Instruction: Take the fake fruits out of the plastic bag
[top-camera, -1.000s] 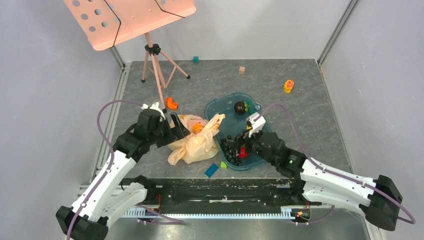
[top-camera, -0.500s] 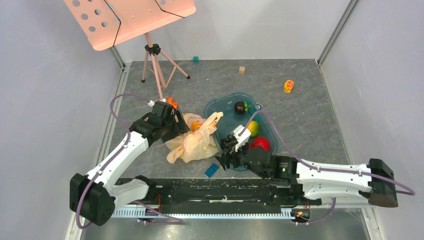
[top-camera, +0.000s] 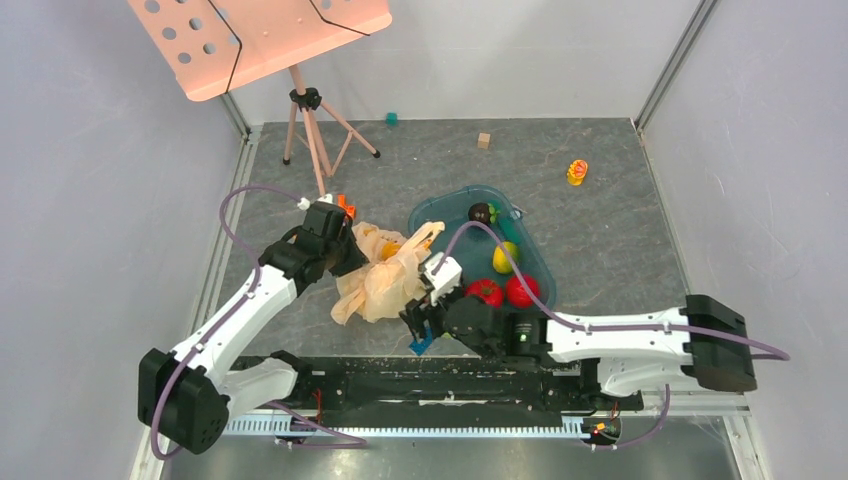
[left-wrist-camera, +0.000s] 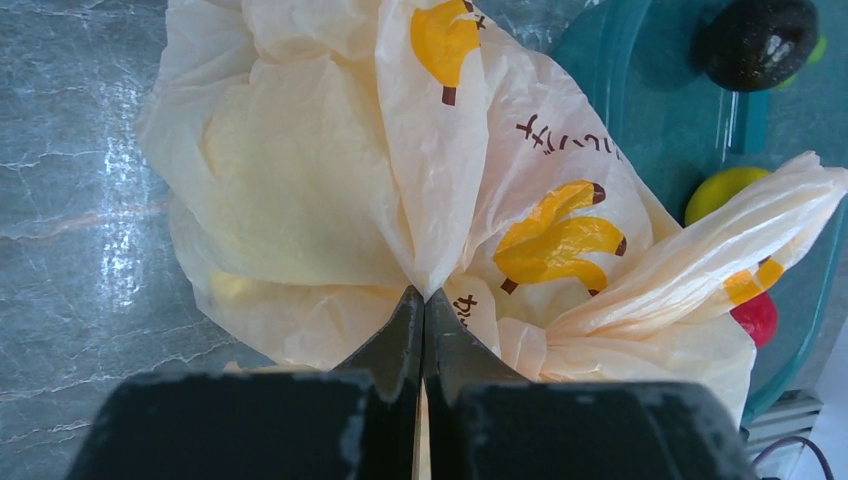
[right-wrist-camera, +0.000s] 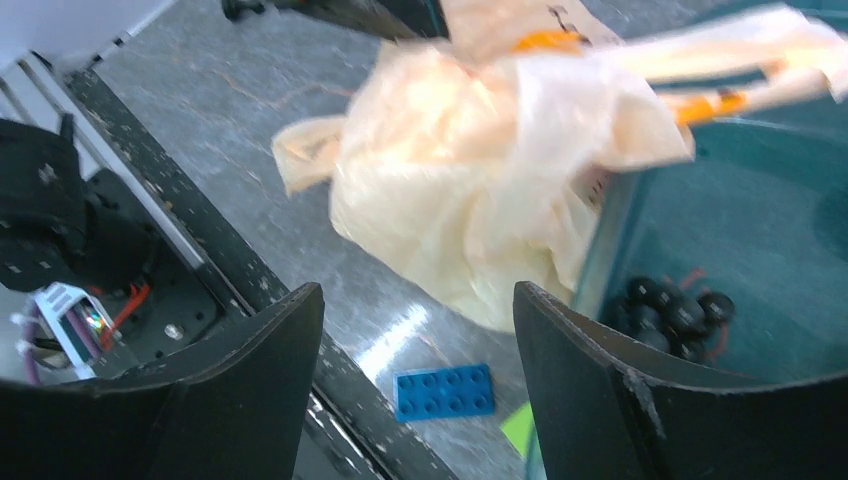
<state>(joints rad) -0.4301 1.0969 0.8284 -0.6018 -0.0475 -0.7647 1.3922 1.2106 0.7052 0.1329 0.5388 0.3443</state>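
The plastic bag (top-camera: 385, 285), crinkly cream with yellow banana prints, lies left of the teal tray (top-camera: 532, 250), one handle draped over its rim. My left gripper (top-camera: 348, 252) is shut on a raised fold of the plastic bag (left-wrist-camera: 330, 170), its jaws meeting at the fold (left-wrist-camera: 422, 298). My right gripper (top-camera: 416, 320) stands open at the bag's near side, over the floor, with the plastic bag (right-wrist-camera: 470, 180) just ahead of its jaws (right-wrist-camera: 418, 300). In the tray lie a yellow lemon (top-camera: 505, 257) and two red fruits (top-camera: 503, 292). Whatever the bag holds is hidden.
A dark plum (top-camera: 481, 212) and a black grape bunch (right-wrist-camera: 668, 308) sit in the tray. A blue brick (right-wrist-camera: 443, 390) lies below my right gripper. An orange piece (top-camera: 345, 204), music stand (top-camera: 305, 110), teal cube (top-camera: 391, 118), wooden cube (top-camera: 483, 140) and yellow toy (top-camera: 577, 172) stand farther back.
My left gripper swung toward the bag and closed on a fold of it. My right arm left the tray and moved left to the bag's near side, uncovering the red fruits.
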